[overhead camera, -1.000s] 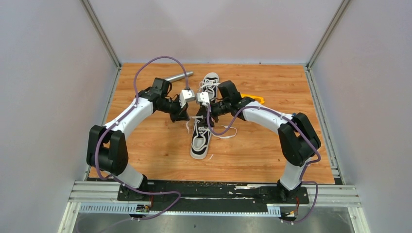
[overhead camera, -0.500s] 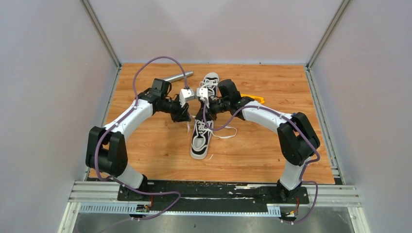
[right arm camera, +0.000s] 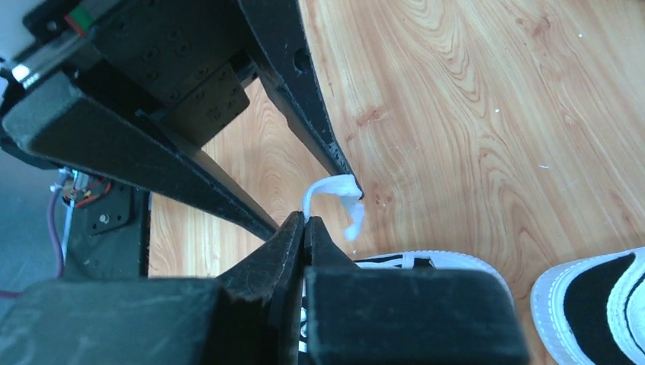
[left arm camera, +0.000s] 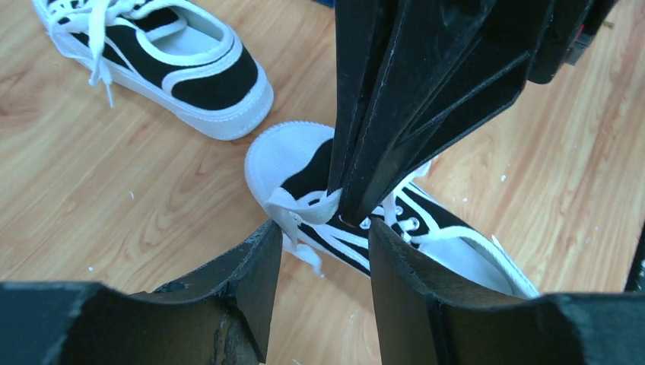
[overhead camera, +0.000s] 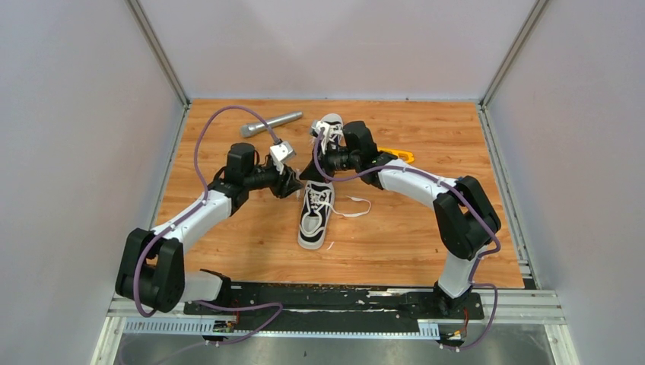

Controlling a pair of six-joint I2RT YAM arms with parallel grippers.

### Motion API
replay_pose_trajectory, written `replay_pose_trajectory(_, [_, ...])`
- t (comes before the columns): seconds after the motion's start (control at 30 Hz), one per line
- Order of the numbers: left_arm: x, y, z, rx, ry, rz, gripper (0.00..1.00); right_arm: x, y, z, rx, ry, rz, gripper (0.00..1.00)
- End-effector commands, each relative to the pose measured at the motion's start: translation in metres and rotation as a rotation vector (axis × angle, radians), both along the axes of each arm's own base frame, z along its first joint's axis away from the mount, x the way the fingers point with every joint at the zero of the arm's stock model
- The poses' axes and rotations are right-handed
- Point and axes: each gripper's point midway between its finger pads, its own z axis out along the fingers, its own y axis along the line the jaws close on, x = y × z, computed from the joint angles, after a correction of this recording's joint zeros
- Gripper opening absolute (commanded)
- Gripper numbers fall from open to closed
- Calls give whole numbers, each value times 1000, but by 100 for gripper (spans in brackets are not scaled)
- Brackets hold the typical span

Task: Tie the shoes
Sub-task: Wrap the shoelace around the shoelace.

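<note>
Two black-and-white shoes lie on the wooden table: the near shoe [overhead camera: 313, 217] [left arm camera: 433, 239] and the far shoe [overhead camera: 330, 125] [left arm camera: 182, 65]. At the near shoe's toe end, my right gripper [overhead camera: 310, 173] [right arm camera: 306, 222] is shut on the end of a white lace [right arm camera: 333, 187] [left arm camera: 300, 209], and that end curls up out of its tips. Just left of it, my left gripper [overhead camera: 292, 183] [left arm camera: 325, 266] stands open with nothing between its fingers, facing the pinched lace. The other lace [overhead camera: 354, 205] trails loose on the table to the right of the shoe.
A grey metal cylinder [overhead camera: 271, 122] lies at the back left of the table. A yellow object [overhead camera: 401, 154] shows behind my right arm. Grey walls close in the table on three sides.
My left gripper has opened, let go of the lace and stayed almost in place. The right gripper has shut on the lace end and stays at the shoe's toe.
</note>
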Motion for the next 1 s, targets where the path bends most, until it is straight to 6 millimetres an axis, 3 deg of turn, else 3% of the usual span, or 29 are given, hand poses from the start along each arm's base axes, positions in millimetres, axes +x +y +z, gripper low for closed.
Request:
replay_pose_trajectory(0.0, [11, -15, 20, -79, -85, 53, 54, 10, 7, 21, 79, 54, -86, 0])
replay_pose_trajectory(0.1, [8, -24, 18, -98, -75, 46, 54, 15, 6, 21, 86, 72, -117, 0])
replay_pose_trajectory(0.37, [-8, -27, -3, -80, -46, 2, 57, 17, 1, 15, 87, 138, -160, 0])
replay_pose_trajectory(0.67, [0, -35, -12, -128, -60, 31, 54, 24, -8, 7, 82, 211, -214, 0])
replay_pose_trajectory(0.97, [-5, -42, -20, -146, -40, 17, 50, 32, -15, 9, 99, 259, -259, 0])
